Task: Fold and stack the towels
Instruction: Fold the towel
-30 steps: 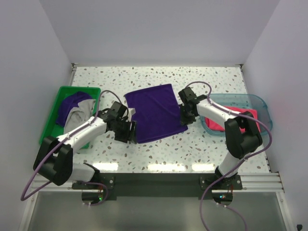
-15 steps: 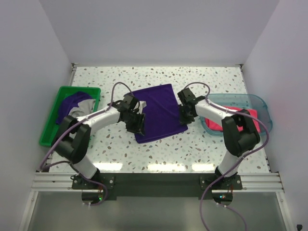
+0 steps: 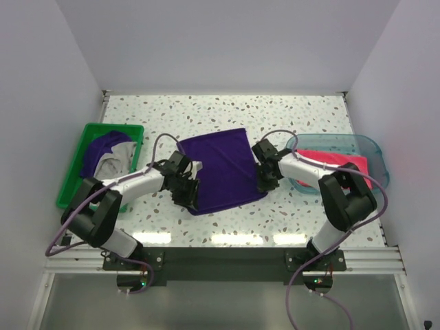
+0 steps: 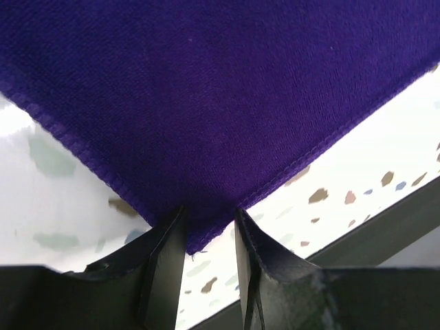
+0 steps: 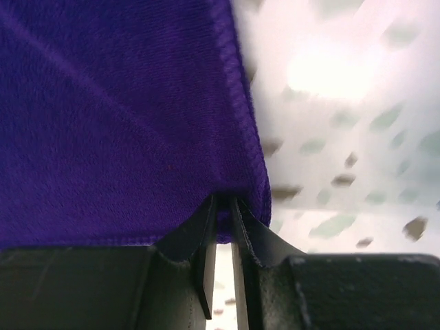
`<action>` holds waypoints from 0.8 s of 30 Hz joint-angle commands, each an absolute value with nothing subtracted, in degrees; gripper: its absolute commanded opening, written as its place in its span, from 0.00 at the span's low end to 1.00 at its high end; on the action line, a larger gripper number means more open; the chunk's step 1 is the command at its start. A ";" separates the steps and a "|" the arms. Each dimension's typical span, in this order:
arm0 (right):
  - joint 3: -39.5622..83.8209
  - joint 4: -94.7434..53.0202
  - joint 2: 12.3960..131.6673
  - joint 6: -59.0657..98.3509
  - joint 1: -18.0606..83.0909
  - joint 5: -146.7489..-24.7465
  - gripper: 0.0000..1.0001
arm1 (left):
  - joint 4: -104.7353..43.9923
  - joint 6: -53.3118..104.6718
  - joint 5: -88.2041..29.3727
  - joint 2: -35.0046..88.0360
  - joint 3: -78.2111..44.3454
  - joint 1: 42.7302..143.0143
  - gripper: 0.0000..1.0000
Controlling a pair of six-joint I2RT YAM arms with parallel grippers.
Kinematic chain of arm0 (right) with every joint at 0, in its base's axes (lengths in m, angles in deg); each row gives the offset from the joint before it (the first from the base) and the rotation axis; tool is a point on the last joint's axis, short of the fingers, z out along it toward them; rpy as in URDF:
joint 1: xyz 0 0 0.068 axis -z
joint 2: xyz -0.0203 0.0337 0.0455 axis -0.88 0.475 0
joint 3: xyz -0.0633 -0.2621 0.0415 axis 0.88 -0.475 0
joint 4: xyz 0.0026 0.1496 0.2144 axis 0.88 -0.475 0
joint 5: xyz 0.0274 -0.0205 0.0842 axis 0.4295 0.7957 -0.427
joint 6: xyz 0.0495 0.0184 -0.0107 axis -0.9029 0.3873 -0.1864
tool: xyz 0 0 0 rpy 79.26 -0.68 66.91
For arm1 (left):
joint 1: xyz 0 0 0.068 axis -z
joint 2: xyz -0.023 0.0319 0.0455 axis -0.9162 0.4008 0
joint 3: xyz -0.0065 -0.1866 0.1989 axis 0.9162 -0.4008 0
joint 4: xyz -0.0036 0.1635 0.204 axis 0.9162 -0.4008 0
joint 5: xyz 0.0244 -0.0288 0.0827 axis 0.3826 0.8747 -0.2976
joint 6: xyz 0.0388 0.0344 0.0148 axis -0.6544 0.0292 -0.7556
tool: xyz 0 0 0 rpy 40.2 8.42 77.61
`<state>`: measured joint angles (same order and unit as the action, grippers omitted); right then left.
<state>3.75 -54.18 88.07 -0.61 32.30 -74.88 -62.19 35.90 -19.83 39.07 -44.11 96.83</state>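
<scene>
A dark purple towel (image 3: 223,168) lies spread flat in the middle of the table. My left gripper (image 3: 187,189) is low at its near-left corner. In the left wrist view that gripper (image 4: 210,210) stands open, partly narrowed, and the towel (image 4: 206,89) corner pokes into the gap between the fingers. My right gripper (image 3: 268,180) is at the near-right corner. The right wrist view shows this gripper (image 5: 223,203) shut on the towel (image 5: 117,124) hem, a fold of cloth pinched between its pads.
A green bin (image 3: 75,172) at the left holds another purple towel (image 3: 103,146) and a grey-white towel (image 3: 113,163). A translucent teal tray (image 3: 368,148) at the right holds a hot pink towel (image 3: 330,159). White walls enclose the speckled table (image 3: 227,110).
My left gripper swung in over the towel, then drew back to its near-left corner while its jaws narrowed. My right gripper slid slightly nearer along the towel's right edge.
</scene>
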 commanded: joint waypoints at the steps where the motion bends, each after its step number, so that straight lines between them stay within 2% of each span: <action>1: -1.64 -65.08 85.01 -1.93 27.03 -77.31 0.18 | -72.20 35.63 -22.92 36.30 -49.99 97.13 0.39; 4: -2.53 -68.51 79.84 -2.90 25.70 -77.93 0.19 | -74.13 36.60 -22.47 32.25 -50.78 97.05 0.40; 8: 3.68 -70.98 74.63 -1.24 25.69 -77.67 0.24 | -75.36 36.86 -23.00 28.37 -47.19 96.96 0.51; 14: 17.84 -69.58 78.39 4.74 26.22 -72.66 0.28 | -76.50 36.34 -24.32 27.49 -37.70 96.96 0.62; 18: 21.46 -64.14 83.14 7.03 28.06 -72.40 0.25 | -77.12 36.07 -24.58 27.66 -34.36 97.05 0.62; 24: 24.45 -54.73 92.62 8.79 29.74 -75.73 0.22 | -71.08 36.51 -24.59 32.30 -33.37 97.05 0.55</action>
